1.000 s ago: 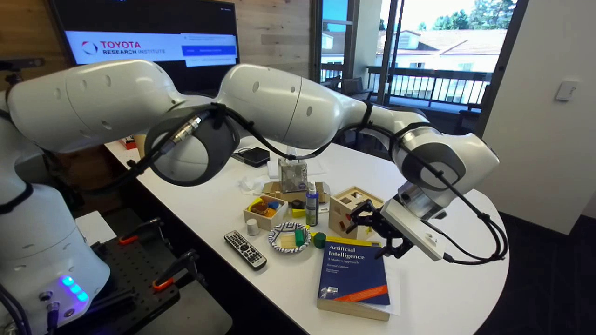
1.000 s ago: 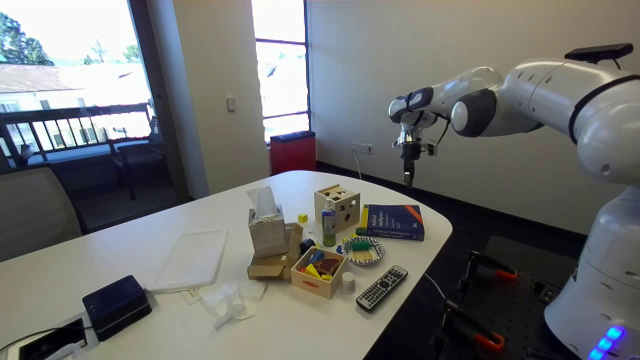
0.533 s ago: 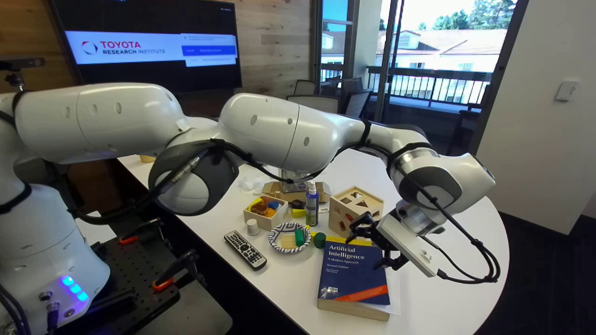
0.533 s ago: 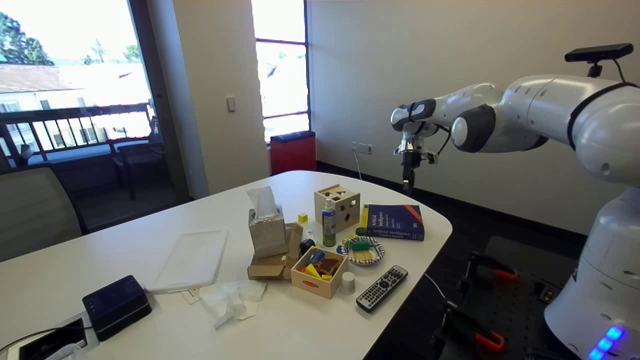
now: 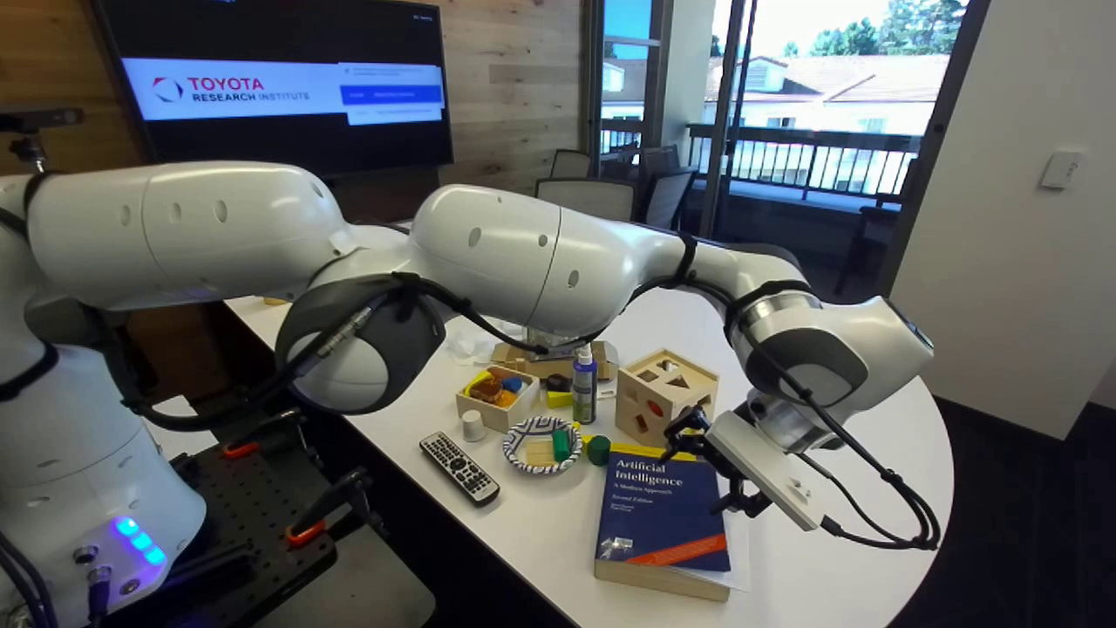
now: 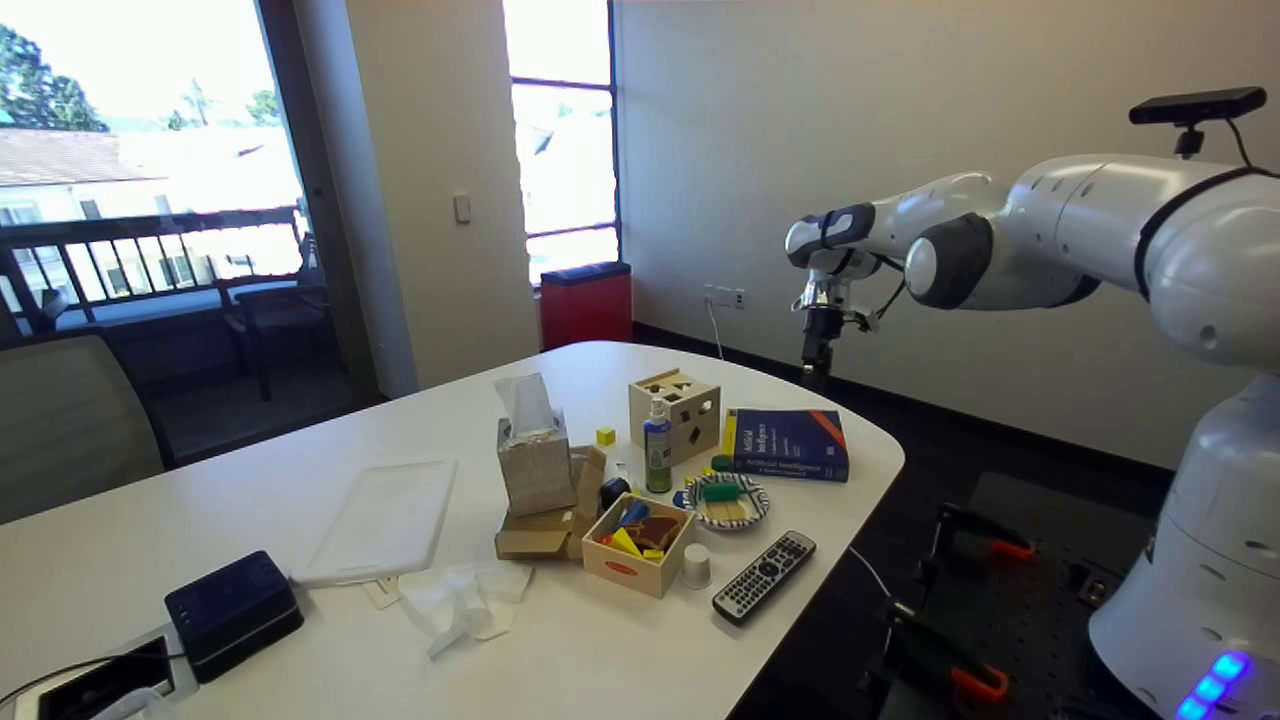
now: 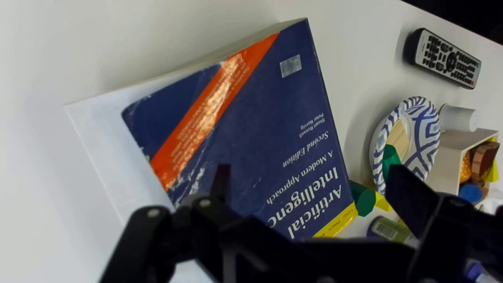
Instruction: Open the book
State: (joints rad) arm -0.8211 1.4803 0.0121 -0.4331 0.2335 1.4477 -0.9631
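"How is the hand (image 7: 311,173) set?"

"Released. Its two dark fingers (image 7: 410,196) stand wide apart, with clear space from tip to tip."

"Is it touching anything?"

"It hangs in the air above the bench (image 5: 802,567); in an exterior view a gap shows between the fingertips and the book (image 6: 785,435)."

"Where's the book, then?"

"Lower than the hand and close by: flat on the bench, closed, blue front cover up. A white sheet (image 7: 118,157) sticks out along one side, but whether it lies under the book or among its pages, I can't tell."

"What sits next to it?"

"A green block (image 7: 364,200), just beside the corner with the yellow band. The wooden box (image 5: 635,397) stands near that same end, with a spray bottle (image 5: 584,388) upright beside it."

"And farther out?"

"A patterned bowl (image 5: 513,453) with another green block (image 5: 561,446) in it, and beyond that the remote (image 5: 459,468), lying buttons up, near the bench edge."
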